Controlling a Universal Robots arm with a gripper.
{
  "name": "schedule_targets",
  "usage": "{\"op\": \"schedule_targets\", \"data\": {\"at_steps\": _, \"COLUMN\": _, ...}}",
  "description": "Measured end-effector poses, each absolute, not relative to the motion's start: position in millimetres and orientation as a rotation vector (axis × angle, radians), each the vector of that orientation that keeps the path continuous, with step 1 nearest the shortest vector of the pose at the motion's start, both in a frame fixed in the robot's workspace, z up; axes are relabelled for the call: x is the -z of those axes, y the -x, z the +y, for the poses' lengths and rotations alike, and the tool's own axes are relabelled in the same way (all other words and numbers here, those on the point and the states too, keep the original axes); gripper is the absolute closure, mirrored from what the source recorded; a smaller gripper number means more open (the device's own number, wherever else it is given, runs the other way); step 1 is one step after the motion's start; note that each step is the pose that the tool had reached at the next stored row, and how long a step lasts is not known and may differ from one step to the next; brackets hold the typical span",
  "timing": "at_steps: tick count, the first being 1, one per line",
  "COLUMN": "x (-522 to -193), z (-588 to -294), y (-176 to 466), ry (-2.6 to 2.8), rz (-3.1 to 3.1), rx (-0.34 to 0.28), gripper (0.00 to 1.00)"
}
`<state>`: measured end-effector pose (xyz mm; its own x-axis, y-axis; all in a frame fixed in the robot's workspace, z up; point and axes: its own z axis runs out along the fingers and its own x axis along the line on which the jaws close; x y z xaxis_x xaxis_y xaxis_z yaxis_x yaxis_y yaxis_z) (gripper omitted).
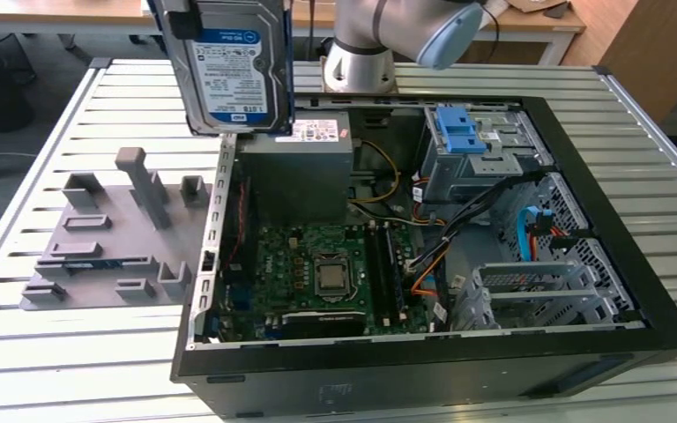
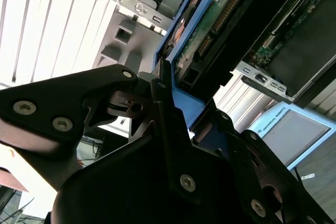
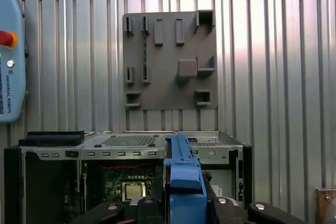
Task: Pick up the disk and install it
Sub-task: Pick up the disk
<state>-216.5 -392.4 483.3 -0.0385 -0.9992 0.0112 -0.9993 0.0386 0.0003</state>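
Clamping: gripper is squeezing the disk by its blue bracket, first wrist view | disk is hanging upright, label showing, at 11 o'clock of the open computer case, exterior view | grey fixture plate is lying at case's 9 o'clock on slatted table

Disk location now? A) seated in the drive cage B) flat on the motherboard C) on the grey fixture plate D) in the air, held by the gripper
D: the disk hangs upright, clamped in the gripper, above the open case and touching nothing inside it.
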Motion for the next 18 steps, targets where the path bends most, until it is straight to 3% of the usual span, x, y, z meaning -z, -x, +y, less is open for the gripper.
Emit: {"op": "schedule_targets", "data": {"at_steps": 18, "x": -483, "z": -400, "y": 190, "ry": -2.171, "rz": -2.257, "rx": -0.010, "gripper": 0.64}}
